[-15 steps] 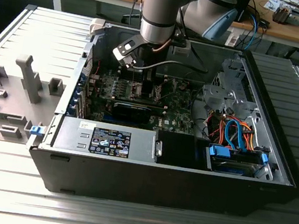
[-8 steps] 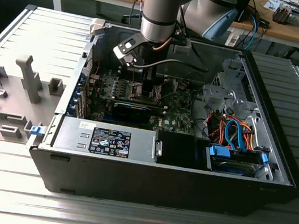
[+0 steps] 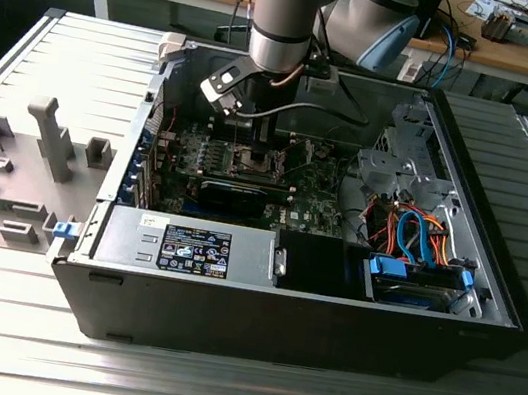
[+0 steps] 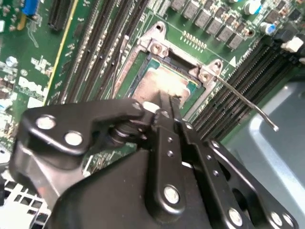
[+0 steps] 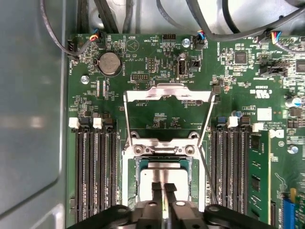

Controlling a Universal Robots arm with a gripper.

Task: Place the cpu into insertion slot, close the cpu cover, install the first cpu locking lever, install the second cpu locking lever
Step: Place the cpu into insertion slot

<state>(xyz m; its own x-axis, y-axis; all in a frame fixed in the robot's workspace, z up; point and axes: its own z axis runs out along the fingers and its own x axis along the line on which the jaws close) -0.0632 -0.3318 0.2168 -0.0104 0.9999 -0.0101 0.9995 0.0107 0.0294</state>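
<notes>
Exterior view first: where's the arm? (desk)

I've got the arm reaching down into the open PC case [image 3: 305, 316] on the bench [image 3: 211, 392]. The hand [image 3: 254, 145] hangs right over the insertion slot [image 3: 249, 163]. (op)

And the cpu? (desk)

In both wrist views the cpu [image 5: 164, 172] [image 4: 164, 78] lies flat inside the insertion slot [image 5: 143, 149] [image 4: 157, 45], pale face up, w/ the slot's metal rim around it. (op)

Hand state? (desk)

Hand [image 5: 163, 190] [image 4: 162, 107] is drawn together. In the first wrist view the fingers [image 5: 156, 193] have only a sliver btw them, and I see nothing pinched there. The tips are over the cpu's face, at the slot edge nearest the hand. Can't tell if they touch it. (op)

Cover? (desk)

The cpu cover [image 5: 167, 91] is swung open, off the slot, on the side away from the hand. Green board shows thru its window, so it's not closed. (op)

Levers? (desk)

In the second wrist view one thin lever rod [image 4: 243, 101] sticks out from a slot corner, free end in the air, not latched. Can't make out the other for sure. Long black memory slots [image 5: 95, 171] run along both sides of the slot. (op)
</notes>
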